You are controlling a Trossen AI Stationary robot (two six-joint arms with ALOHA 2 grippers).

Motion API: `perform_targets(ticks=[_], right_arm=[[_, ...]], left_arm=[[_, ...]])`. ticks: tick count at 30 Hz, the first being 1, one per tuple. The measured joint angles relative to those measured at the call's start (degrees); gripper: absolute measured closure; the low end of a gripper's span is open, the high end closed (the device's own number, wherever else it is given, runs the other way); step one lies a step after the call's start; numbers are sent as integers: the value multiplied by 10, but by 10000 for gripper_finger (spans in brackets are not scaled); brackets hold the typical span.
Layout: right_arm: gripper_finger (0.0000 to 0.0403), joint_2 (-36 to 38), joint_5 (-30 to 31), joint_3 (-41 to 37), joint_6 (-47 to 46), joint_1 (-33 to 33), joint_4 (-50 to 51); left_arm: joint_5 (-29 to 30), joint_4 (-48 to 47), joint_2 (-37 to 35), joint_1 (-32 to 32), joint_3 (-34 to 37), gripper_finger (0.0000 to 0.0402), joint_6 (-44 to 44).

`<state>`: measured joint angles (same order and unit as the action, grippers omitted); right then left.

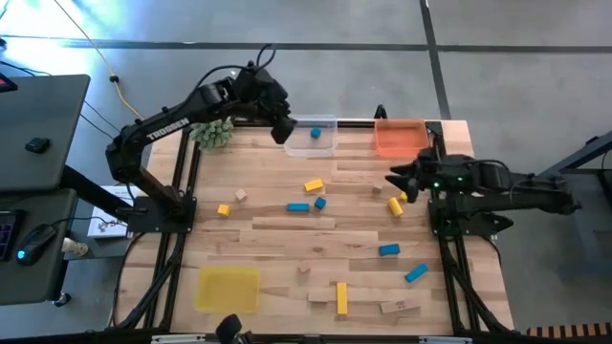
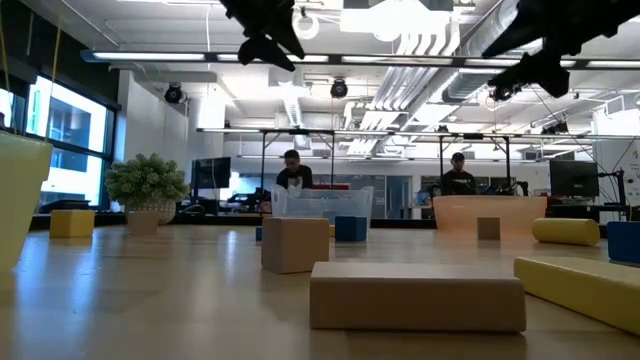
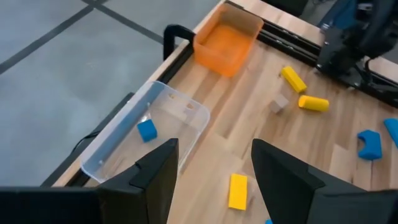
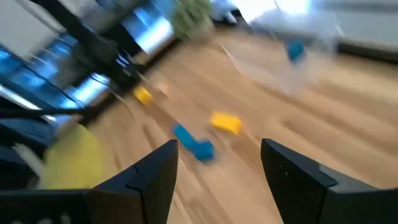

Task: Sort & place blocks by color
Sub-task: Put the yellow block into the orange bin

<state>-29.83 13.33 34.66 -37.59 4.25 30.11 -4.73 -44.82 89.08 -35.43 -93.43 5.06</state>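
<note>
Blue, yellow and plain wood blocks lie scattered flat on the table. Mid-table are a yellow one and two blue ones. One blue block sits inside the clear tray. My left gripper is open and empty, raised above the tray's left end. My right gripper is open and empty, raised over the table's right side near two yellow blocks. In the low view both grippers hang high, left and right.
An orange tray stands at the far right edge and a yellow tray at the near left. A green plant ball sits at the far left, beside my left arm. More blocks lie near the front edge, among them a yellow bar.
</note>
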Motion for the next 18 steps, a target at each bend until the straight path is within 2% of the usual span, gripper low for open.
perform_targets(ticks=[5, 14, 18], right_arm=[[183, -84, -16, 41, -33, 10, 86], [182, -182, -93, 49, -36, 40, 98], [183, -211, -122, 49, -70, 56, 116]], left_arm=[[0, -2, 0, 24, 0, 209, -8], [0, -55, 0, 64, 0, 210, -8], [0, -53, 0, 84, 8, 210, -8]])
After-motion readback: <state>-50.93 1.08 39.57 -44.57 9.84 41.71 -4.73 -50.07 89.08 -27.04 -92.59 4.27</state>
